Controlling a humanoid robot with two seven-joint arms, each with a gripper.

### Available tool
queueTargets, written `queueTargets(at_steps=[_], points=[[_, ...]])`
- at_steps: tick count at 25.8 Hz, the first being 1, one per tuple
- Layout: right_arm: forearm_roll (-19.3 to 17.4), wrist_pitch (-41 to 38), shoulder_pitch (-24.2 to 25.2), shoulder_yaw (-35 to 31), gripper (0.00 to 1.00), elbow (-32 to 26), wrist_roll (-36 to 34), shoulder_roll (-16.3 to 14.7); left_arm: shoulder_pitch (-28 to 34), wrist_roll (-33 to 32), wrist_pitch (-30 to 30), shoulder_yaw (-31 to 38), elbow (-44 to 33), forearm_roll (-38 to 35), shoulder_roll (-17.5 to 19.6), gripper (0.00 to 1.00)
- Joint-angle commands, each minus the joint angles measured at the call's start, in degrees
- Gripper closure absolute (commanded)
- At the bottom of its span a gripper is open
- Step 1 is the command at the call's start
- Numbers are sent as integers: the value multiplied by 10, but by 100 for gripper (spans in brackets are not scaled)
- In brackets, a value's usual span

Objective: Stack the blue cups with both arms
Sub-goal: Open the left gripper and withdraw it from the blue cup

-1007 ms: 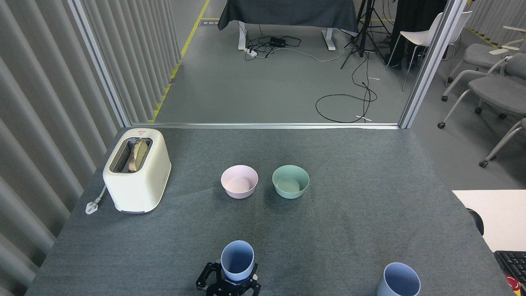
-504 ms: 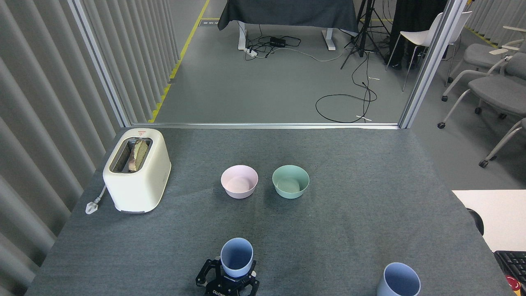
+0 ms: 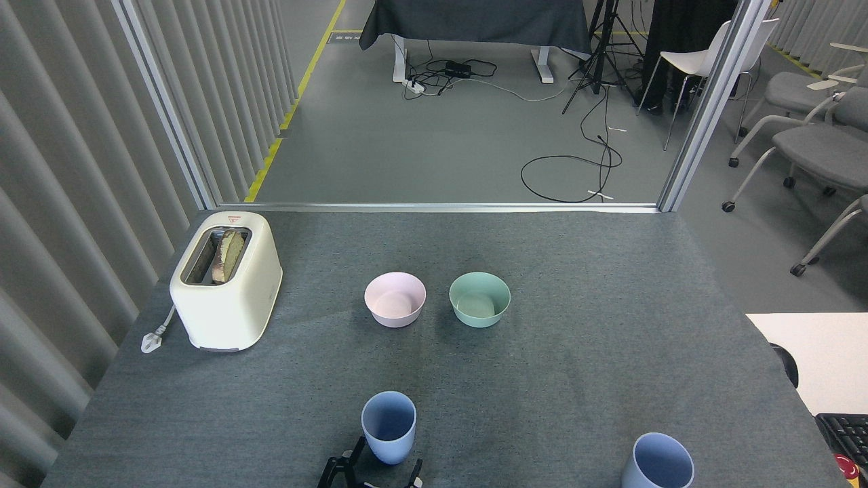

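left cup (image 3: 388, 425) upright at near centre edge, my left gripper (image 3: 371, 473) spread below its base, holding nothing. right cup (image 3: 657, 463) at near right, well apart. right gripper out of sight. stacking not done; right grasp outstanding.

Setting: indoor robotics lab or test cell, not a home.
Work surface: grey felt-covered table (image 3: 576, 379) filling the lower frame, fenced by aluminium frame posts (image 3: 705, 108).
Left side: ribbed grey partition panels (image 3: 61, 169); yellow floor marking line (image 3: 298, 88) beside them.
Upper centre: cloth-draped desk (image 3: 475, 20) with power strip and loose cables (image 3: 447, 71) on grey floor.
Upper right: tripod (image 3: 603, 47), white chair (image 3: 705, 54), grey wheeled office chairs (image 3: 814, 142).
Lower right: white desk corner (image 3: 820, 352), keyboard (image 3: 844, 434).
Props: toaster (image 3: 227, 281).
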Motion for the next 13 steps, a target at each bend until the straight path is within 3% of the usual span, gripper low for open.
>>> queueTargets(at_steps=[1,6,13], points=[[-1,0,0,0,0,0,-1,0,50,-1,2,7,-52,0,4,0],[-1,0,0,1,0,1,-1,0,144,-4,1,61,-160,-1,7,0],[-3,-7,14,-11,0,-1,-2,-3,273,-5,0,146,-316,13,65,0]])
